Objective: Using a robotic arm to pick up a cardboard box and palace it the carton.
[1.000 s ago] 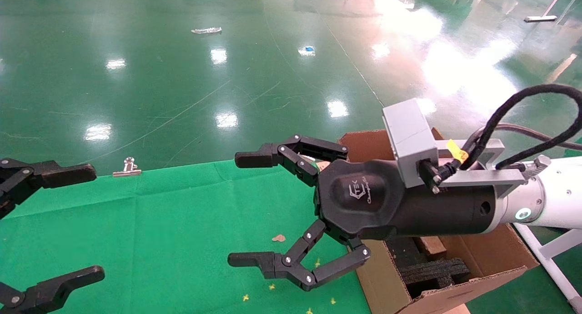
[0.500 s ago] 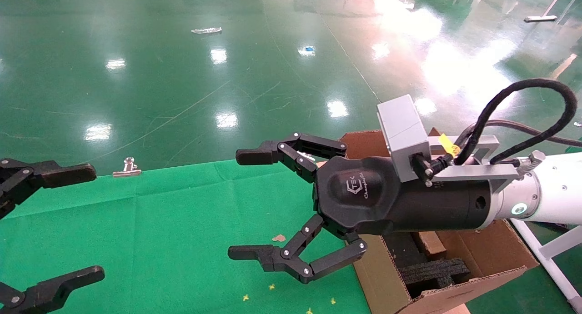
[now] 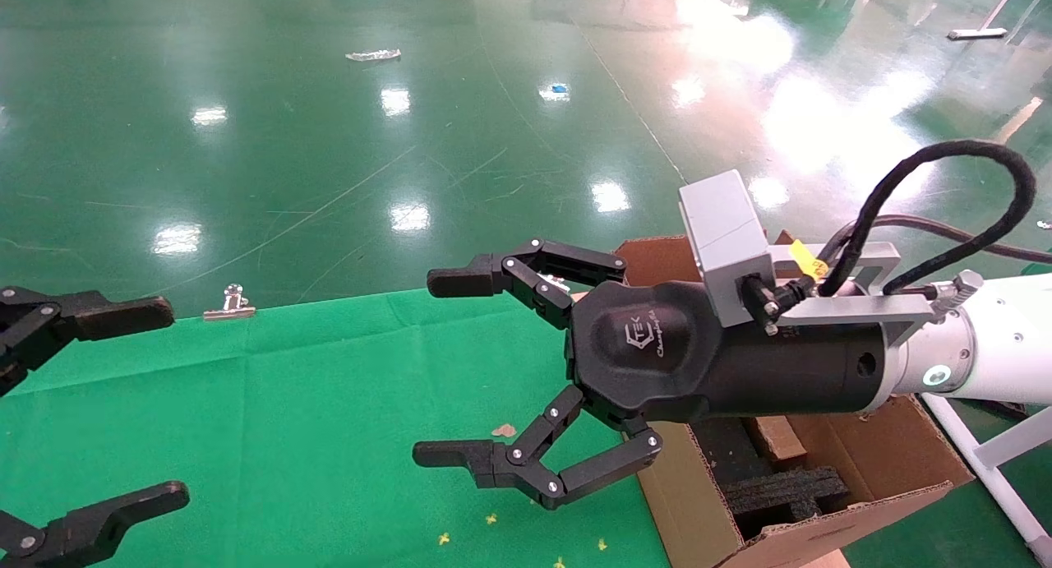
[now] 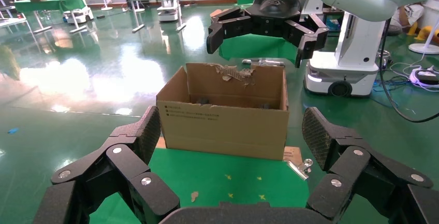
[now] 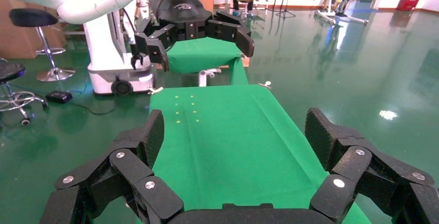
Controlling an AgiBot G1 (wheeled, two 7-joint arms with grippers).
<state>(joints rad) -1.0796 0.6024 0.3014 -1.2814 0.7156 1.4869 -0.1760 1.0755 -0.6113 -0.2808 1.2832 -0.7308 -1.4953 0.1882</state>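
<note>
**A:** How are the jaws set?

**B:** Two grippers are counted, both spread wide with nothing held between the fingers. The right gripper (image 3: pixel 427 371) is seen hovering over the green cloth (image 3: pixel 288 404), its fingers pointed toward 9 o'clock in the head view. The left gripper (image 3: pixel 164 404) is parked at the 8 o'clock edge, over the same cloth.

**A:** And behind the right gripper?

**B:** One robotic arm (image 3: pixel 986 346) is seen, white, with a black wrist, a grey camera box (image 3: pixel 727 223) and a looping black cable (image 3: pixel 945 190), entering from 3 o'clock above the carton.

**A:** Containers?

**B:** One carton (image 3: pixel 699 510) is counted, standing at the cloth's edge at 4 o'clock, its flaps ragged. Inside it, black foam blocks (image 3: pixel 781 490) are seen, and a small brown piece (image 3: pixel 777 441) that may be the cardboard box; it cannot be told for certain. From the left wrist, the carton (image 4: pixel 222 118) is shown upright beyond the cloth.

**A:** Anything else?

**B:** One metal clip (image 3: pixel 232 303) is seen at the cloth's far edge, at 10 o'clock.
</note>
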